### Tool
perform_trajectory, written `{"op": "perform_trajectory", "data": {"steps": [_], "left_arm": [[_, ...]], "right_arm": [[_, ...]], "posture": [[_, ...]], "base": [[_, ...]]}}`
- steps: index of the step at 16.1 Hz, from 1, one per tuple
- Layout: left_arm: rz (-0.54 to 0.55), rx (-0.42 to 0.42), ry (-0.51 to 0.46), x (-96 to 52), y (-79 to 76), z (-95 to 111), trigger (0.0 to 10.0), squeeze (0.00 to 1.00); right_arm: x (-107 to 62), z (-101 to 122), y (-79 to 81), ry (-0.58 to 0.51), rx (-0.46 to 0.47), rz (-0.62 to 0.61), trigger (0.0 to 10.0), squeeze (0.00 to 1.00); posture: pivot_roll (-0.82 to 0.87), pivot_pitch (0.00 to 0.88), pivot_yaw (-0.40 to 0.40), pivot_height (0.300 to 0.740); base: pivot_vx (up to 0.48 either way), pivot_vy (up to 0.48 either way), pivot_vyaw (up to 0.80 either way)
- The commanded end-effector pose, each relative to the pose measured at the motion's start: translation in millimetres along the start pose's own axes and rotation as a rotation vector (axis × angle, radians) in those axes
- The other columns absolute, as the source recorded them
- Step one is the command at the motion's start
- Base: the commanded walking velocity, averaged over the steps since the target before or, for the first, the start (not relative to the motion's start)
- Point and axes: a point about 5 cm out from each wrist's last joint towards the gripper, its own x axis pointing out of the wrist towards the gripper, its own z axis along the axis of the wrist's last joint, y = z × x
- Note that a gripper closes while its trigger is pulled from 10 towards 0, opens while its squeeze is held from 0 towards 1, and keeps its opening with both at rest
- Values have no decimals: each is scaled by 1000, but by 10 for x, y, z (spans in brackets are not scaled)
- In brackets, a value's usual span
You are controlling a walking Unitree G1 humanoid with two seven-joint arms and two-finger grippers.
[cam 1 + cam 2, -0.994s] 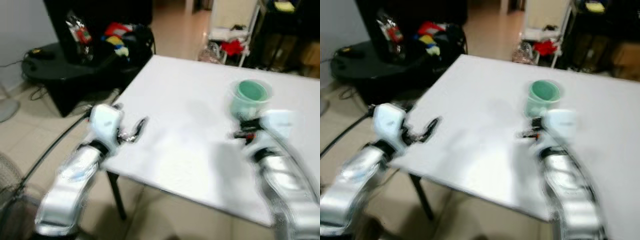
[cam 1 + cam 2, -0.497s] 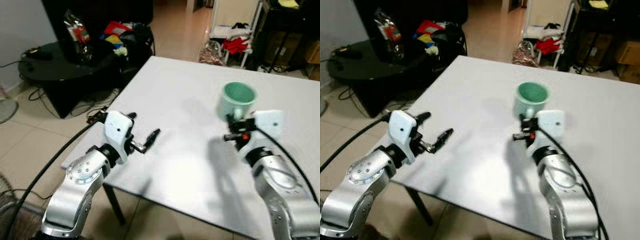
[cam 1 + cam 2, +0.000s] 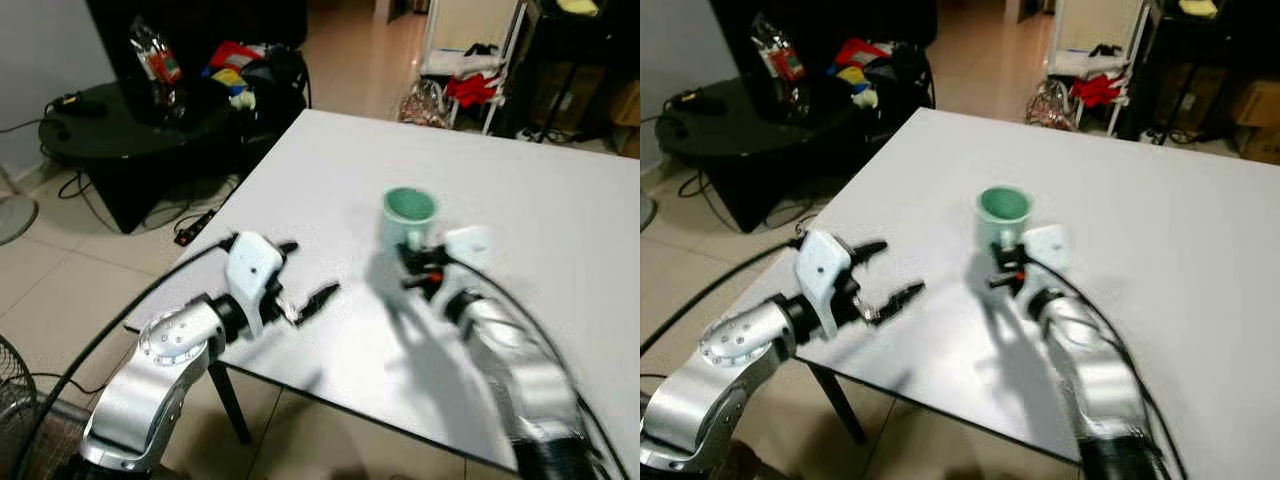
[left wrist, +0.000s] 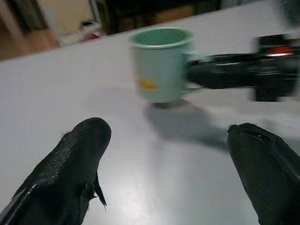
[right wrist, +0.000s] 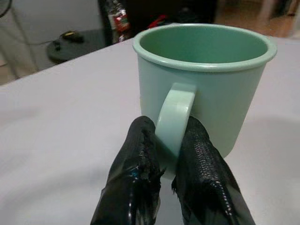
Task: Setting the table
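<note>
I see the green mug [image 5: 202, 89] upright near the centre of the head view, held above the white table [image 3: 560, 210]; its inside looks empty. My right gripper [image 5: 169, 154] has both fingers pinched on the mug's handle. My left gripper [image 3: 305, 290] sits lower left over the table's near edge, fingers spread apart, holding nothing, well apart from the mug.
</note>
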Motion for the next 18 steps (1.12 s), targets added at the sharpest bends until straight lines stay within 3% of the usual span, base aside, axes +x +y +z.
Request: {"op": "perform_trajectory", "data": {"steps": [1, 6, 10, 11, 16, 18], "left_arm": [[-39, -3, 23, -13, -45, -26, 10000, 0], [-88, -8, 46, -53, -92, -50, 10000, 0], [-98, -13, 57, -50, -114, -71, 10000, 0], [-107, -14, 59, -47, -129, -69, 10000, 0], [-114, -20, 54, -49, -134, -62, 10000, 0], [-107, -18, 52, -54, -128, -59, 10000, 0]], "right_arm": [[69, 13, -8, -36, -16, 6, 10000, 0], [250, -95, -64, -48, -65, 43, 10000, 0], [259, -191, -105, -38, -45, 45, 10000, 0], [260, -217, -130, -46, -42, 36, 10000, 1000], [235, -133, -135, -100, -3, 51, 10000, 1000], [122, -130, -82, -94, -22, 104, 10000, 1000]], "posture": [[26, 0, 41, 740], [40, 0, 35, 740], [35, 0, 39, 740], [35, 0, 40, 740], [32, 0, 42, 740], [33, 0, 42, 740]], "base": [[0, 0, 0], [0, 0, 0], [0, 0, 0], [0, 0, 0], [0, 0, 0], [0, 0, 0]]}}
